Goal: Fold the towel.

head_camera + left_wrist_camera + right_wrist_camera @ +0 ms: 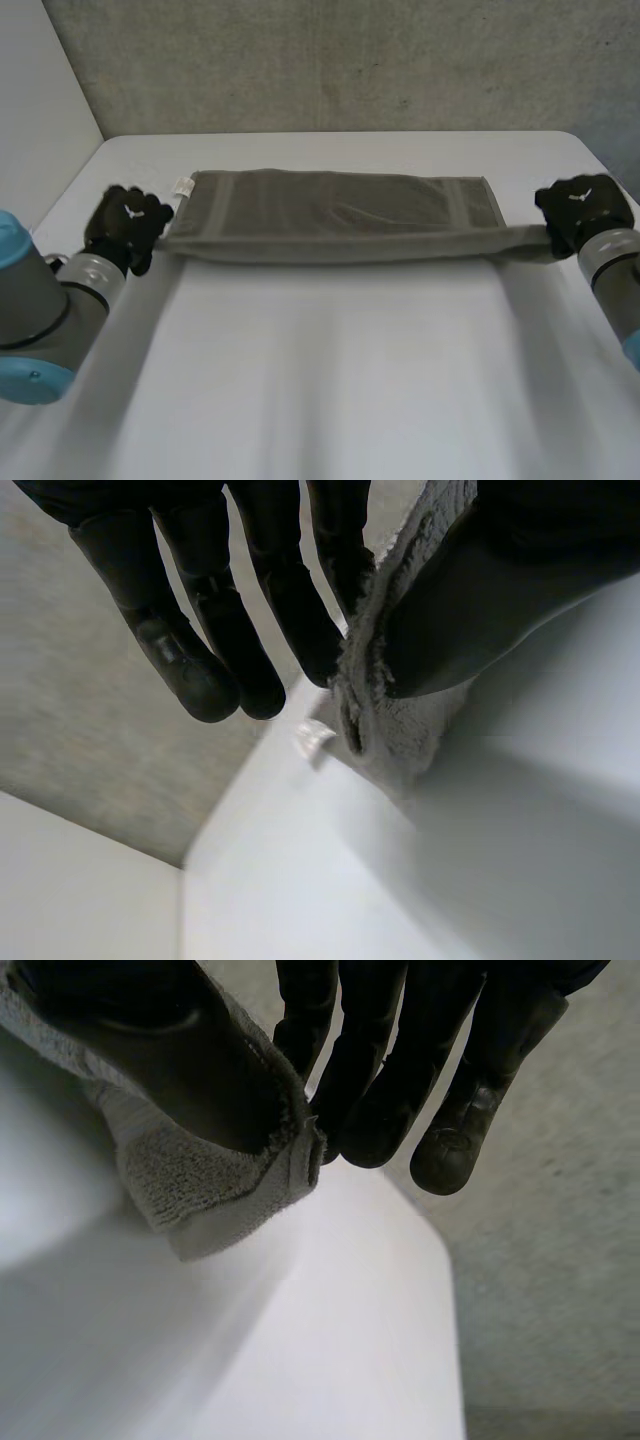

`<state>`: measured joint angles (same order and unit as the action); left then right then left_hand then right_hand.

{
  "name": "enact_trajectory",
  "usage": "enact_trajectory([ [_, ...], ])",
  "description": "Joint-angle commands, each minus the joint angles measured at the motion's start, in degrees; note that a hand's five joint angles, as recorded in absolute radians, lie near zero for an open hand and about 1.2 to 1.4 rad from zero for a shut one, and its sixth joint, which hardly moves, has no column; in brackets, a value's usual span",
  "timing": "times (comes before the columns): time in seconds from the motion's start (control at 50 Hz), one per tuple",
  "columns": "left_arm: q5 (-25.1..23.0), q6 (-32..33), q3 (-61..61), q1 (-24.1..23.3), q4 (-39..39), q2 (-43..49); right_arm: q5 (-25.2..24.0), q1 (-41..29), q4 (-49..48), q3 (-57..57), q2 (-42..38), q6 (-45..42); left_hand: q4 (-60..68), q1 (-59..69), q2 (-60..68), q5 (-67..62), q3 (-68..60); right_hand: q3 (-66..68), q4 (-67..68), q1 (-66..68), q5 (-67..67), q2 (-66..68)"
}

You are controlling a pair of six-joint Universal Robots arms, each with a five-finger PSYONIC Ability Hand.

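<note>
We list: rough grey concrete wall (350, 70); white rectangular table (330, 380); grey-brown rectangular terry towel (340, 215), stretched sideways near the table's far edge; left hand (125, 228) and right hand (582, 210), each pinching one towel end between thumb and fingers.

This is looking like a robot lab or a test room, not a home. A big white table (330, 380) is sitting in the middle of it. Past the table's far edge a rough grey concrete wall (350, 60) is standing, and by the table's left side a smooth white wall (40, 100) is meeting it. Two machine arms with grey joints and light-blue caps, the left arm (40, 300) and the right arm (615, 270), are reaching over the table from its near side. Their black hands, the left hand (125, 225) and the right hand (582, 208), are pinching the two ends of a grey towel (340, 215) lying across the table's far part.
</note>
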<state>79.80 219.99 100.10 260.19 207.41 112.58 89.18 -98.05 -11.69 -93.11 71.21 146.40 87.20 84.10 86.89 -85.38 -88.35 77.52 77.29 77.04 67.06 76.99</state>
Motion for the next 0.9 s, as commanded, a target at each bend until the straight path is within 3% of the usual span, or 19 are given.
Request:
enact_trajectory([
  [0.02, -0.61, -0.52, 1.5, 0.58, -0.43, -9.22, -1.46, 0.31, 2.29, 0.29, 8.25, -0.15, -7.2, -4.1, -6.89, 15.38, 8.35, 2.48, 2.71, 2.96, 2.94, 3.01],
  [0.18, -1.4, -2.37, 3.78, 1.37, -1.49, -18.62, -8.58, 3.21, 17.32, 2.58, 15.54, -0.86, -7.2, -4.1, -6.89, 15.38, 8.35, 2.48, 2.71, 2.96, 2.94, 3.01],
  [0.22, -2.97, -2.37, 5.09, 1.54, -4.02, -21.51, -11.47, 5.05, 25.89, 3.63, 16.85, -2.25, -7.2, -4.1, -6.89, 15.38, 8.35, 2.48, 2.71, 2.96, 2.94, 3.01],
  [0.32, -5.78, -2.54, 6.68, 2.42, -8.94, -25.73, -15.51, 8.3, 34.87, 5.03, 20.01, -4.01, -7.2, -4.1, -6.89, 15.38, 8.35, 2.48, 2.71, 2.96, 2.94, 3.01],
  [0.38, -7.19, -2.63, 6.77, 2.95, -11.32, -26.71, -18.67, 9.1, 35.51, 5.74, 21.6, -4.28, -7.2, -4.1, -6.89, 15.38, 8.35, 2.48, 2.71, 2.96, 2.94, 3.01],
  [0.5, -7.64, -2.63, 6.6, 3.48, -11.51, -25.74, -19.83, 9.71, 35.86, 7.32, 20.55, -4.37, -7.2, -4.1, -6.89, 15.38, 8.35, 2.48, 2.71, 2.96, 2.94, 3.01],
  [0.72, -5.53, -1.93, -2.28, 2.77, -11.42, -5.09, -17.46, 9.01, 35.25, 17.61, -0.01, -7.27, -7.2, -4.1, -6.89, 15.38, 8.35, 2.48, 2.71, 2.96, 2.94, 3.01],
  [0.76, -3.43, -1.84, -7.35, 2.25, -11.42, 1.12, -14.4, 7.44, 34.98, 23.38, -7.01, -7.27, -7.2, -4.1, -6.89, 15.38, 8.35, 2.48, 2.71, 2.96, 2.94, 3.01],
  [0.9, 1.49, -1.93, -19.65, -1.0, -11.42, 12.38, -9.29, 3.22, 27.54, 32.45, -17.66, -7.18, -7.2, -4.1, -6.89, 15.38, 8.35, 2.48, 2.71, 2.96, 2.94, 3.01],
])
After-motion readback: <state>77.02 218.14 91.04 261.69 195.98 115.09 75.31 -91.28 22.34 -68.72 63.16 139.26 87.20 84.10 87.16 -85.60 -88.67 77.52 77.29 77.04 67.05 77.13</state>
